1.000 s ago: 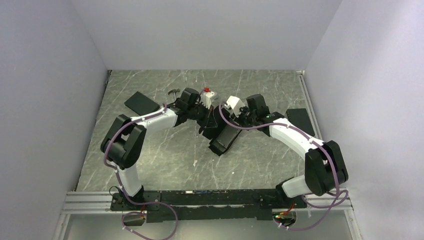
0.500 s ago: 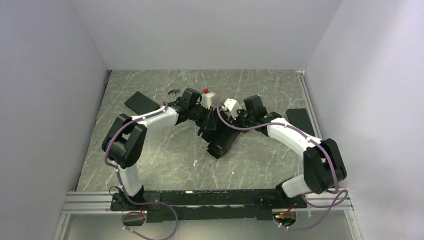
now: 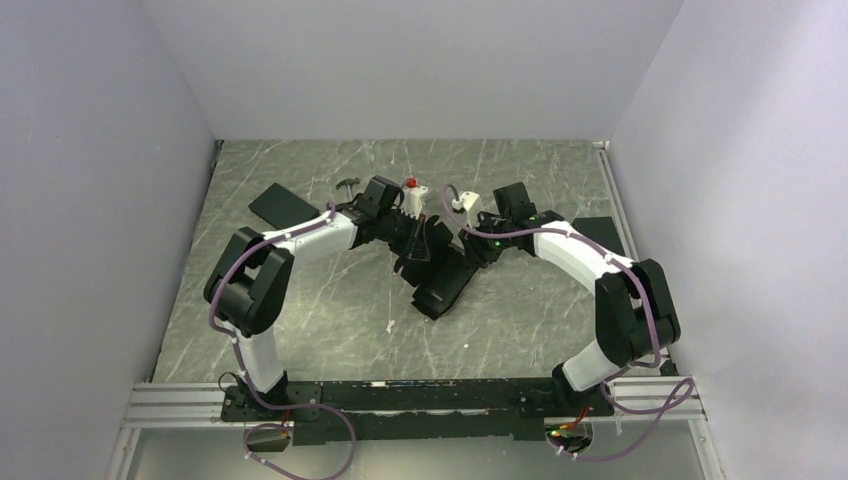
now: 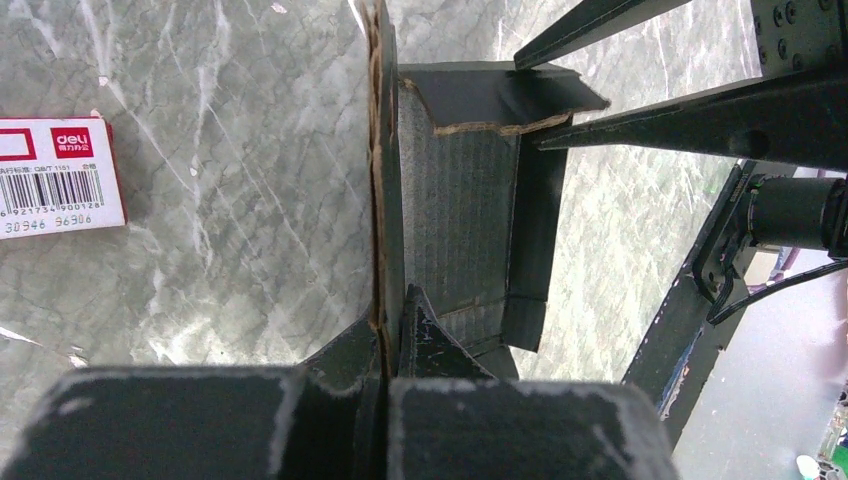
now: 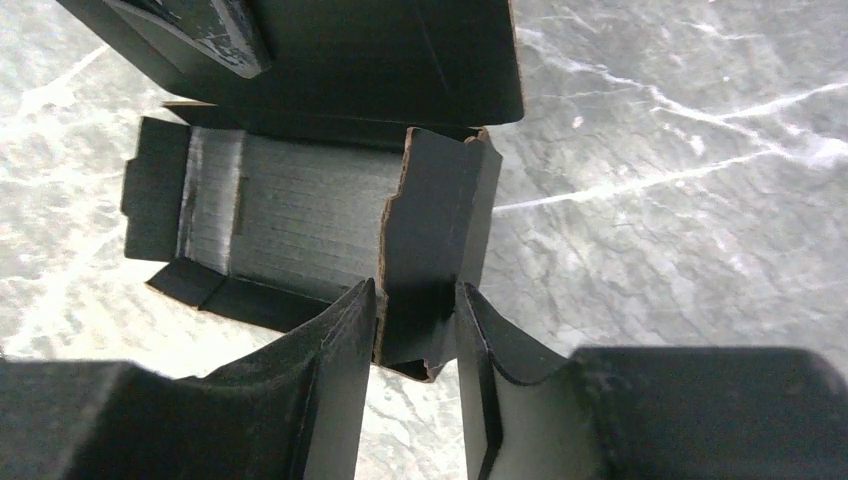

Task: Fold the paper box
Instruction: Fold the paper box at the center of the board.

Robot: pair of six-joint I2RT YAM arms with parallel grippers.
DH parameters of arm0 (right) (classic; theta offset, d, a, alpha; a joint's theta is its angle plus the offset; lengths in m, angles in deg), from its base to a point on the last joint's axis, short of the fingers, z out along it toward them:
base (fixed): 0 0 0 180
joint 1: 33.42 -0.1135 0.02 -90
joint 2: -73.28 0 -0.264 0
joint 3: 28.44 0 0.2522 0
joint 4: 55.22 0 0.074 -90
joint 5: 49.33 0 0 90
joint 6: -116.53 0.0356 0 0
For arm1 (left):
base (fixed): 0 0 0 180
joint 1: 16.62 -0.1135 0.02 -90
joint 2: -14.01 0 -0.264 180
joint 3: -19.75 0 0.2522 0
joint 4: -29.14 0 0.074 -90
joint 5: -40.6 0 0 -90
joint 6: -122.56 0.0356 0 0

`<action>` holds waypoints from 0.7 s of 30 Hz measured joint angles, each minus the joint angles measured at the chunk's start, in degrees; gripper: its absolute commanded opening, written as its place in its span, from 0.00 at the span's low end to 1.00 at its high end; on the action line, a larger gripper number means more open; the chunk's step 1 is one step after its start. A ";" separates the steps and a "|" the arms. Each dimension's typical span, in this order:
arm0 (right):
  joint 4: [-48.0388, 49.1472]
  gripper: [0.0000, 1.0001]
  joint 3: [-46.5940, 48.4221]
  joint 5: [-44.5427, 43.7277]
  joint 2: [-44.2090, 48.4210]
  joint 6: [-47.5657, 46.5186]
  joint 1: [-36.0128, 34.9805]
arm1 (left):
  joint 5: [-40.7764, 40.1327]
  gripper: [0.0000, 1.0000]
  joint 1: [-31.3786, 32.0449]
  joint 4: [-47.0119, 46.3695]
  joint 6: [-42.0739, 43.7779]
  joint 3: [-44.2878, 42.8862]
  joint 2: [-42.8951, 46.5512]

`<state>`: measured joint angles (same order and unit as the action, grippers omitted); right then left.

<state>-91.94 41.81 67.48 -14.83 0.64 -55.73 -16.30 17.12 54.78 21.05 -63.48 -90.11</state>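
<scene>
Item — paper box (image 3: 440,275), mid-fold: our left claw (image 4: 385,340) pinches one wall (image 4: 385,200), our right claw (image 5: 415,310) stands parted astride a side flap (image 5: 430,220), which we judge needs tucking inward next.

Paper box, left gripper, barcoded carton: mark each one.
paper box (image 5: 300,215): right wrist view, on its ribbed inner floor.
left gripper (image 4: 388,335): left wrist view, between the fingertips clamping the box wall.
barcoded carton (image 4: 55,185): left wrist view, on its white barcode label.
</scene>
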 measured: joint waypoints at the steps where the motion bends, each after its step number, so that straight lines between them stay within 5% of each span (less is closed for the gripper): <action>1: -0.50 0.40 0.35 1.11 -0.44 0.20 0.42 | 0.00 0.00 0.00 0.02 0.00 0.00 0.00; 10: -3.39 0.43 2.69 8.92 -3.93 1.97 3.23 | -0.90 0.00 0.33 2.64 0.26 -1.05 -0.07; 21: -5.07 0.63 5.79 20.00 -8.81 5.60 7.69 | -1.33 0.00 1.09 3.17 0.50 -2.73 -1.46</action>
<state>-97.01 47.60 87.48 -23.64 6.24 -48.04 -17.63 18.21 57.95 21.55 -66.21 -91.57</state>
